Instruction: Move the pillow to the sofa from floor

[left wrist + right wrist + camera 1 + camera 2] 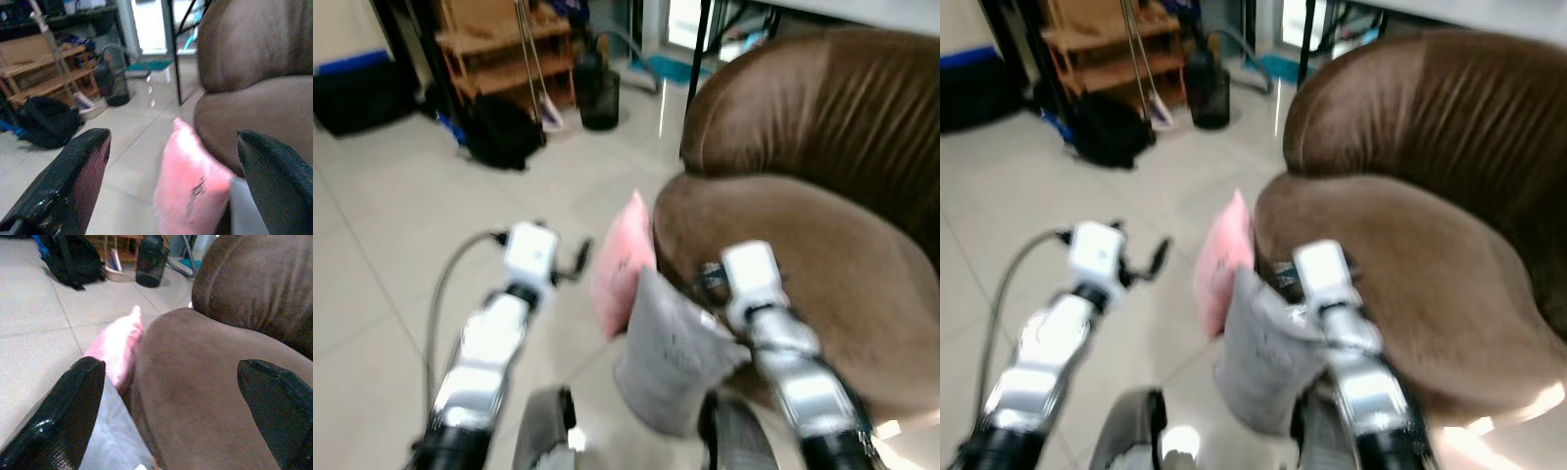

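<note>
Pink pillow [623, 262]: it stood on edge on the tiled floor [382, 245], leaning against the front of the brown sofa [803, 245].
Grey pillow [674, 351]: it sat just beside the pink one, nearer to me, also propped against the sofa's front.
My left gripper [171, 186]: I held it above the floor, short of the pink pillow, fingers [73, 181] spread wide with nothing between them.
My right gripper [171, 416]: I held it over the grey pillow and the sofa's seat edge, fingers [63, 416] likewise parted and empty.
Background: a black backpack [501, 132] lay on the floor by a wooden shelf [504, 49], and a dark bin [600, 98] stood near it.
</note>
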You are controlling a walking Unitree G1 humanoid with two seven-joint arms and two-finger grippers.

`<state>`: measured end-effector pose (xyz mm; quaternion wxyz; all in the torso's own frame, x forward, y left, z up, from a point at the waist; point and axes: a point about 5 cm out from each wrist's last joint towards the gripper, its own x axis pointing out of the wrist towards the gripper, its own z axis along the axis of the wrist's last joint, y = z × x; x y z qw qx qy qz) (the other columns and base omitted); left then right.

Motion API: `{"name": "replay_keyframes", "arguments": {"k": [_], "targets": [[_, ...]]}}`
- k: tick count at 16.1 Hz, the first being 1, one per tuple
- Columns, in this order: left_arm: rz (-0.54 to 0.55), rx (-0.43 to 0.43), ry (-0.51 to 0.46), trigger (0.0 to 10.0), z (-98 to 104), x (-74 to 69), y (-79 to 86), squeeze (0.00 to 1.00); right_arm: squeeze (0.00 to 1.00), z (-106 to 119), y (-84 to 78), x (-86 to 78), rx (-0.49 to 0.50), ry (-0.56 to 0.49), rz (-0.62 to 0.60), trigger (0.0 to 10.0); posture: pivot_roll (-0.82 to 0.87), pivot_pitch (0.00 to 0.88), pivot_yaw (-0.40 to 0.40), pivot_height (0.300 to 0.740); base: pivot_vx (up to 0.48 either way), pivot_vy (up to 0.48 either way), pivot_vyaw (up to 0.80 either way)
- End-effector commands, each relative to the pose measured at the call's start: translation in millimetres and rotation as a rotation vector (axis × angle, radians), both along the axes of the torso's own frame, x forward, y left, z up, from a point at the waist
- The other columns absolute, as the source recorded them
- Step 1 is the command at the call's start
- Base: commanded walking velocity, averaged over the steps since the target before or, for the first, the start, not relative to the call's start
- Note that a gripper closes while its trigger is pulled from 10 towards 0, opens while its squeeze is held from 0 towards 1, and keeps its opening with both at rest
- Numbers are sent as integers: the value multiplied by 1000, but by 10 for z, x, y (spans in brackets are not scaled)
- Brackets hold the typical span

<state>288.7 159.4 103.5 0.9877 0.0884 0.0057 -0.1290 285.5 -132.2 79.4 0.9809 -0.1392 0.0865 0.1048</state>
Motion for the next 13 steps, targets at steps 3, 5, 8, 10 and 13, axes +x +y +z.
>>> {"name": "replay_keyframes", "arguments": {"k": [3,5,8,10,13], "targets": [[-44,-9,-20,10000,51,27,-75,0,0,36,-107,-6,-9,-15,-34,10000,0,35,35,560,0,0,0],[-47,-22,-17,10000,30,0,-92,0,0,29,-125,-37,-13,-5,-34,10000,-12,57,25,560,0,0,-606],[-63,-25,-6,10000,-14,-69,-126,0,0,16,-137,-112,-17,5,-32,10000,-20,90,11,560,276,0,-417],[-65,-16,-2,10000,-21,-104,-117,0,0,-6,-122,-139,-17,15,-26,10000,-2,108,7,560,289,0,0],[-48,0,11,10000,-33,-121,-70,0,0,-20,-79,-140,-22,22,-8,10000,1,112,9,560,99,0,0]]}}
